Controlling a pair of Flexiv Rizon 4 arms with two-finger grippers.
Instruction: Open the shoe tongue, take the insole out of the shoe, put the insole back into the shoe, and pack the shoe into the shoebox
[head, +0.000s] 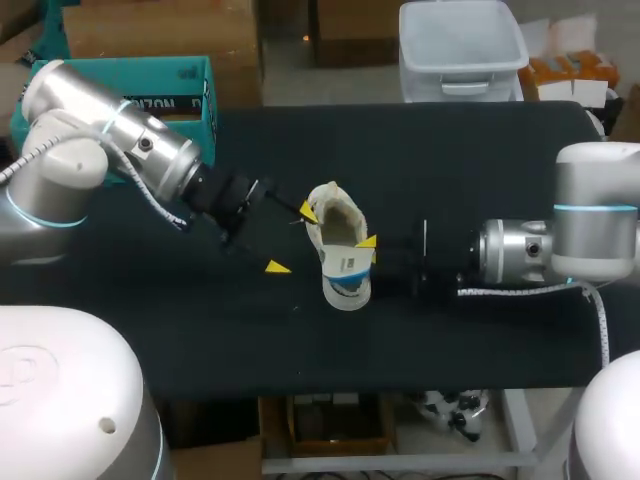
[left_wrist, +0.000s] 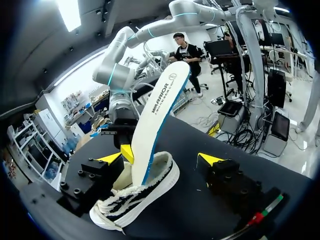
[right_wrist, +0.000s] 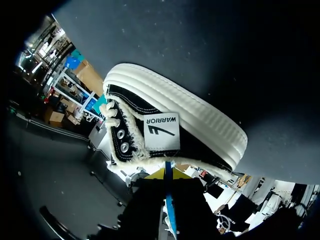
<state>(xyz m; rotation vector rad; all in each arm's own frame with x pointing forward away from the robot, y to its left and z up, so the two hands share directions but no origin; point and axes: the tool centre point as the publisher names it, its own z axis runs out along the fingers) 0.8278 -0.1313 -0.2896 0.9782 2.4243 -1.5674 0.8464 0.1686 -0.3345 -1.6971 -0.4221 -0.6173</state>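
Shoe: at the middle of the table, sole down, opening up. It is a low black canvas sneaker with a white ribbed rubber sole, frayed cream trim round the opening, metal eyelets and a white label patch on its side.

Insole: white top, blue edge. It stands nearly upright, its lower end inside the shoe's opening and most of its length out above.

Right gripper: at the side of the shoe facing the table's right edge, clenched on the insole's edge just above the opening.

Left gripper: on the shoe's other side, released, fingers spread wide. The shoe sits ahead of them, one yellow fingertip well apart from it. Cannot tell whether the other touches.
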